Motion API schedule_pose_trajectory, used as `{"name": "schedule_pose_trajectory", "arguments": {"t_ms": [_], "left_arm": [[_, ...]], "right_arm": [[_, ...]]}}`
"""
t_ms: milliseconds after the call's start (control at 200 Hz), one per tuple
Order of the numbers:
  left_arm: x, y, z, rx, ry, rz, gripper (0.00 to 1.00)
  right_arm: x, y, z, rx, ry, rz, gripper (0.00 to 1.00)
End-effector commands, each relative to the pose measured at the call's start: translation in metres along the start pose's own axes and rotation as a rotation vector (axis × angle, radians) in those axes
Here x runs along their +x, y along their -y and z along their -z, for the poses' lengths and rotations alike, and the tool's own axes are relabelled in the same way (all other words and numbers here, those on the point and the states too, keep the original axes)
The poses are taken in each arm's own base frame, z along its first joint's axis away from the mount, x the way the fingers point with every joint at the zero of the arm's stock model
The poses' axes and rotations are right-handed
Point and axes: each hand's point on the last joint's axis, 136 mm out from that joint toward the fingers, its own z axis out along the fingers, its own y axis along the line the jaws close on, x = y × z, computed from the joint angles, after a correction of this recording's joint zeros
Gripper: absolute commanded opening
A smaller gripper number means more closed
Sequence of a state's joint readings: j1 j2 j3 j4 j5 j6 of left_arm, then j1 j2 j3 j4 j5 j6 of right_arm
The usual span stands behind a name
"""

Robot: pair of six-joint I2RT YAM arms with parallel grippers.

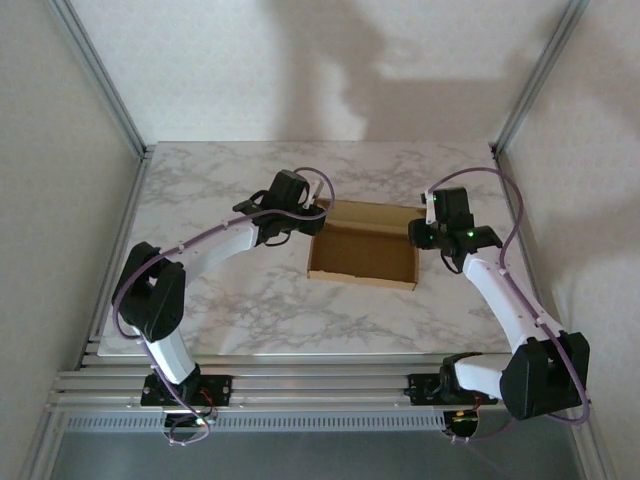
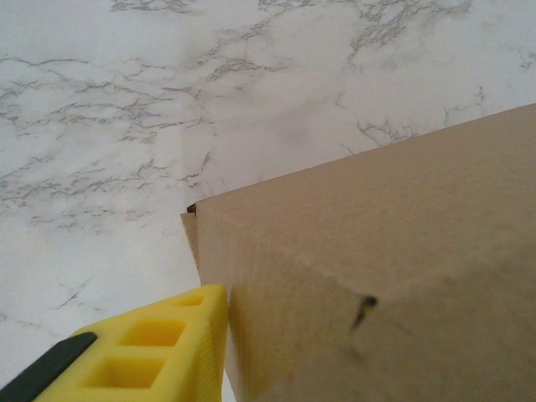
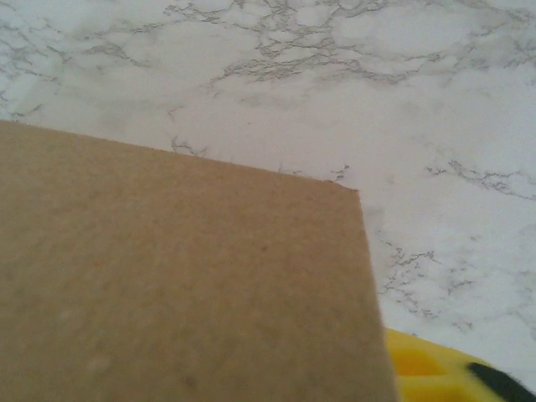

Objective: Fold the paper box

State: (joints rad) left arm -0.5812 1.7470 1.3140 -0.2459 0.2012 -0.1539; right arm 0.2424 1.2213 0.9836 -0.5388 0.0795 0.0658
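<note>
The paper box (image 1: 362,258) is a shallow brown cardboard tray that lies open in the middle of the marble table (image 1: 230,300), its walls standing. My left gripper (image 1: 318,206) is at its back left corner. In the left wrist view one yellow finger (image 2: 167,352) lies against a raised brown wall (image 2: 377,276), which hides the other finger. My right gripper (image 1: 418,233) is at the box's back right corner. There a brown panel (image 3: 184,285) covers the jaws, with one yellow finger (image 3: 427,373) showing past its edge.
Aluminium frame posts (image 1: 100,80) rise at the table's back corners, with plain walls behind them. Bare marble lies in front of the box and to both sides. The arm bases (image 1: 185,385) sit on rails at the near edge.
</note>
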Motion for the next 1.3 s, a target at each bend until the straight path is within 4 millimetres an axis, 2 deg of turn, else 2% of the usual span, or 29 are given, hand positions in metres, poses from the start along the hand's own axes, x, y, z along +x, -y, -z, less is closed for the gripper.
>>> {"name": "schedule_pose_trajectory", "arguments": {"t_ms": [0,170,230,440,736,1036,1296], "left_arm": [[-0.004,0.008,0.0,0.027,-0.009,0.008,0.29],[-0.005,0.012,0.002,0.047,-0.006,0.029,0.23],[-0.004,0.013,0.002,0.051,-0.01,0.033,0.18],[0.001,0.016,-0.001,0.063,-0.02,0.052,0.16],[0.011,0.025,-0.002,0.078,-0.004,0.095,0.14],[0.022,0.025,0.001,0.05,0.066,0.126,0.12],[0.029,0.032,0.006,0.091,0.122,0.208,0.13]], "right_arm": [[-0.008,0.002,0.003,0.01,0.026,-0.009,0.34],[-0.009,0.001,0.002,0.009,0.033,-0.017,0.23],[-0.008,0.001,0.001,0.009,0.031,-0.019,0.2],[-0.003,-0.002,-0.001,0.004,0.022,-0.028,0.13],[0.012,0.001,-0.003,0.03,0.032,-0.071,0.1],[0.024,0.008,0.006,0.055,0.09,-0.118,0.09],[0.044,0.009,0.006,0.045,0.108,-0.163,0.09]]}}
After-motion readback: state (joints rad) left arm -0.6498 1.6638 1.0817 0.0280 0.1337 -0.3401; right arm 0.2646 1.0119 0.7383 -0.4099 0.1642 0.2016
